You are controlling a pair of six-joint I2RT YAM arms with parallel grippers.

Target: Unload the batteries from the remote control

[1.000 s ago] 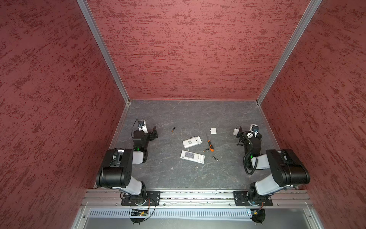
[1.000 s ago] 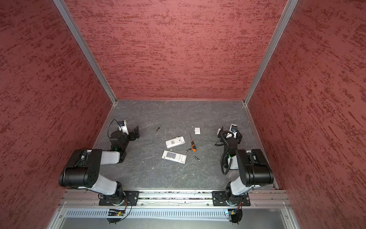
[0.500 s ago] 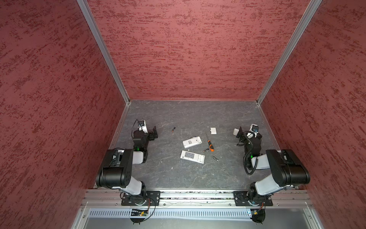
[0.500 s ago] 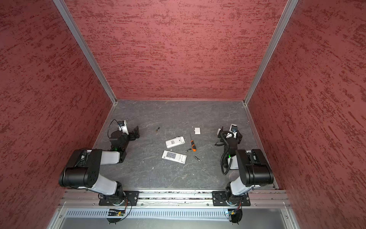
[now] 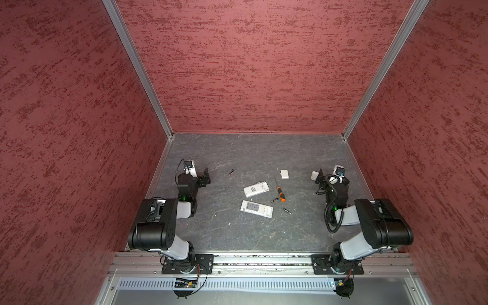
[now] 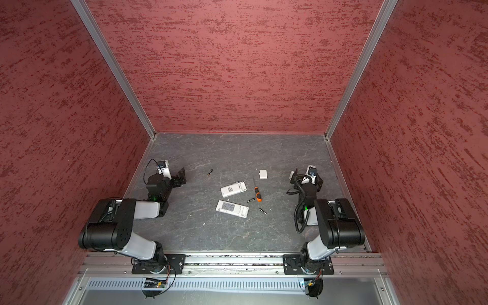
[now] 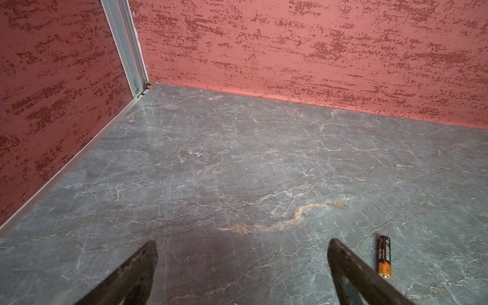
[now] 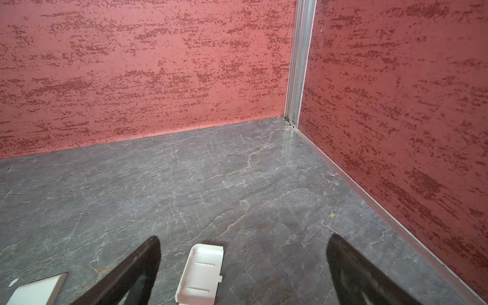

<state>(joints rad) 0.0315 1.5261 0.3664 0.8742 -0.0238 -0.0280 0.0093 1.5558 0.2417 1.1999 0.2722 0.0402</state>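
Note:
Two white remotes lie label side up mid-floor in both top views, one farther back and one nearer. Three loose batteries lie on the floor: one at back left, one beside the screwdriver, one to the near remote's right. My left gripper stands open and empty, the back-left battery just outside one finger. My right gripper is open, with a white cover lying on the floor between its fingers.
An orange-and-black screwdriver lies right of the remotes. A second white cover sits behind it, also seen as a white piece in the right wrist view. Red walls enclose the grey floor on three sides.

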